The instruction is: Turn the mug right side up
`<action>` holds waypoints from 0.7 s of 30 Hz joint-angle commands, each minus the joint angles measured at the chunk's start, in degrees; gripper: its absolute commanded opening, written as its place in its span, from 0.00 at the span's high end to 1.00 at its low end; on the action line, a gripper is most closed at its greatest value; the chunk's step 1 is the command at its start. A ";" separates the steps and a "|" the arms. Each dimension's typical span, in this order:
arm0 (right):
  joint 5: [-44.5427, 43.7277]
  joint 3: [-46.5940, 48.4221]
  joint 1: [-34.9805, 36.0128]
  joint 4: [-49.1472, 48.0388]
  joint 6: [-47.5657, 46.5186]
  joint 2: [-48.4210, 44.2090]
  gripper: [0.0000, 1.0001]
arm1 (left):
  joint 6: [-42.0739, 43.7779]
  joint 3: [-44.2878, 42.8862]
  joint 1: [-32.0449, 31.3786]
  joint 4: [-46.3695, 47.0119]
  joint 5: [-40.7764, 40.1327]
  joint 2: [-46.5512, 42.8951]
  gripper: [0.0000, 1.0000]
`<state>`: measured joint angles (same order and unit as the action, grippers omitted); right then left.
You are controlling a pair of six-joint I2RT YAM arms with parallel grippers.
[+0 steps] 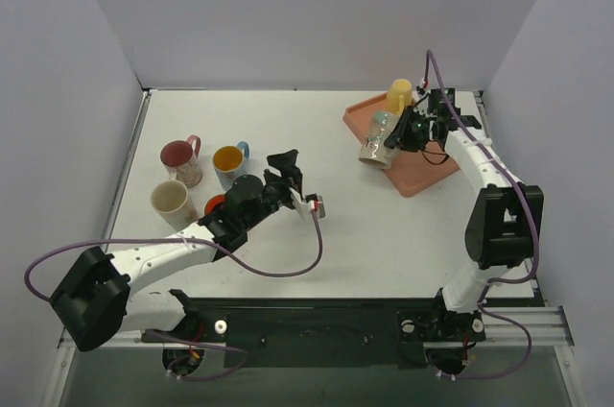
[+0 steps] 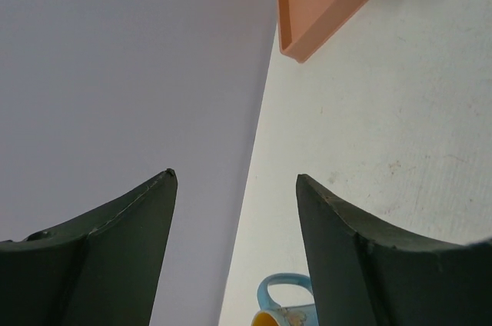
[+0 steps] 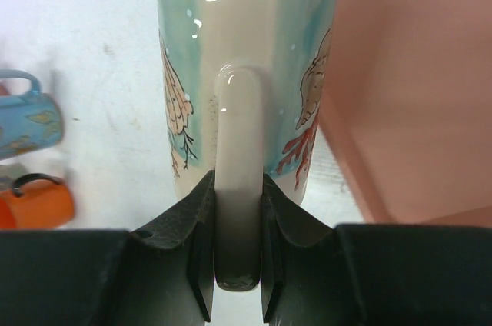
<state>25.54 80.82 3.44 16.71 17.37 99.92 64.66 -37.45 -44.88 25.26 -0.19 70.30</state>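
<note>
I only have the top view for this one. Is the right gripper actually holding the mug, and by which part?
Observer: Yes. In its wrist view the right gripper is shut on the handle of the mug, clamping it from both sides.
Operator: Which mug is that? I just see a pale shape by the tray.
Observer: It has teal bands and seashell drawings on a cream body.
Operator: And the left gripper, is it carrying anything?
Observer: No. The left gripper is open, and its wrist view shows nothing between its fingers.
</note>
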 commanded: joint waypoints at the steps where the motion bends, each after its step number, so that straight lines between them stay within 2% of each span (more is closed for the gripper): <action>1: 6.71 -3.55 -0.37 -13.52 15.05 -11.04 1.00 | -2.00 -1.05 -4.24 13.14 -4.56 2.02 0.24; 2: 6.63 -5.82 -0.02 -14.59 18.29 -12.37 1.00 | -1.82 0.09 -4.77 16.81 -4.04 2.38 0.13; 6: 5.75 -12.07 1.91 -18.20 26.21 -19.22 1.00 | -2.08 2.91 -8.63 26.58 -7.53 7.38 0.13; 13: 0.92 -16.48 9.55 -18.99 32.03 -29.34 1.00 | -5.78 -1.03 -10.14 31.59 -12.11 13.53 0.12; 21: -1.02 -17.62 14.40 -19.88 35.19 -33.47 1.00 | 2.04 -3.24 -9.96 48.19 -20.02 21.89 0.12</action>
<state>25.47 62.04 16.80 4.99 49.39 69.25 62.74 -38.24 -54.96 58.72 -14.79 89.17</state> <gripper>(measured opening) 0.177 0.880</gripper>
